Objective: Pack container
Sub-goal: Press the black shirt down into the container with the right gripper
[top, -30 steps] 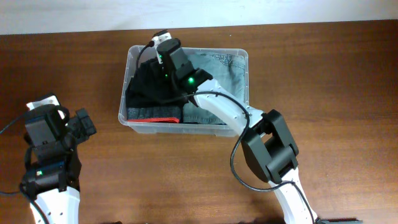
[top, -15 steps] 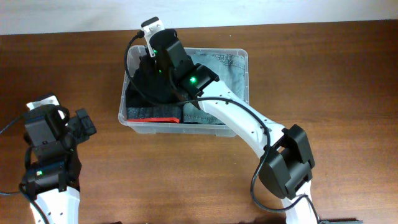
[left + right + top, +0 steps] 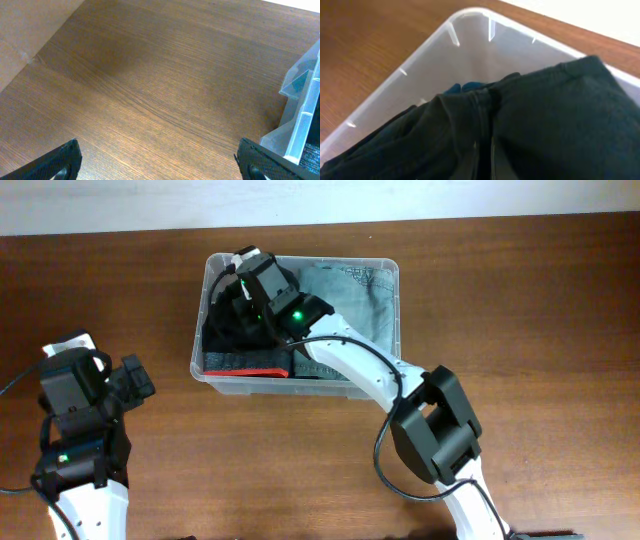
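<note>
The container (image 3: 396,298) is a clear plastic bin at the table's back middle. Its corner shows in the left wrist view (image 3: 300,112) and its wall in the right wrist view (image 3: 420,65). A black garment (image 3: 232,332) fills the bin's left half and folded grey-blue denim (image 3: 350,292) lies on the right. My right gripper (image 3: 238,288) reaches into the bin's far-left part. Its fingers (image 3: 484,160) are close together, pinching a fold of the black garment (image 3: 555,115). My left gripper (image 3: 138,380) hangs over bare table left of the bin, fingers wide open and empty (image 3: 160,167).
A red-edged dark cloth (image 3: 262,368) lies along the bin's near wall. A bit of blue cloth (image 3: 465,87) peeks out behind the black garment. Brown wooden table (image 3: 540,330) surrounds the bin. A pale wall runs along the table's back edge.
My right wrist lifted toward the bin's far-left corner half a second ago, then came back down onto the black garment. Its elbow swung right and returned. The left arm is still.
</note>
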{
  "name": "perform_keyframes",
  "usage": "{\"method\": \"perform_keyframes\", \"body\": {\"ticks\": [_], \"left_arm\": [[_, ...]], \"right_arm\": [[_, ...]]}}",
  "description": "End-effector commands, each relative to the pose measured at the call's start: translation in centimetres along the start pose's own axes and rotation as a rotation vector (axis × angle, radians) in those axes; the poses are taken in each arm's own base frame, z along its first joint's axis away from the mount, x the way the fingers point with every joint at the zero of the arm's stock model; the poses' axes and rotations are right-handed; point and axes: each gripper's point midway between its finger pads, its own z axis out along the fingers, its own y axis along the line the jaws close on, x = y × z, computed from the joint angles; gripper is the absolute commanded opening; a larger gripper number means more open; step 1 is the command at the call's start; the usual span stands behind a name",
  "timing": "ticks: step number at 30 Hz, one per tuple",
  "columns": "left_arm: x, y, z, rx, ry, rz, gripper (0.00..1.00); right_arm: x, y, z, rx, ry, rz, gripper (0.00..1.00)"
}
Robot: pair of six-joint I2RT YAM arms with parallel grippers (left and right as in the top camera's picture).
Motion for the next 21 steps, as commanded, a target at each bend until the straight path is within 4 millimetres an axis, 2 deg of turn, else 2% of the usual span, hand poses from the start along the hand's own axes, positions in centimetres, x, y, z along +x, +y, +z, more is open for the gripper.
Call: {"method": "perform_keyframes", "body": {"ticks": [1,7,9,11,15,18,21], "left_arm": [[0.1,0.0,0.1,0.003,0.004,-0.016,0.99],[0.1,0.0,0.1,0.003,0.004,-0.016,1.00],[0.1,0.0,0.1,0.003,0.004,-0.016,0.99],[0.1,0.0,0.1,0.003,0.004,-0.016,0.99],[0.1,0.0,0.1,0.003,0.004,-0.016,0.99],[0.1,0.0,0.1,0.003,0.004,-0.016,0.99],[0.1,0.0,0.1,0.003,0.004,-0.016,0.99]], "right_arm": [[3.8,0.7,1.9,-0.016,0.096,0.006,0.04],[3.7,0.6,1.5,-0.009,0.099,0.003,0.04],[2.6,0.7,0.6,-0.012,0.076,-0.011,0.04],[0.6,0.3,-1.0,0.018,0.033,-0.016,0.04],[-4.8,-1.2,-6.6,0.115,-0.102,-0.003,0.17],[-8.6,-2.4,-12.1,0.179,-0.203,0.017,0.36],[-11.0,-4.2,-17.5,0.261,-0.276,0.041,0.59]]}}
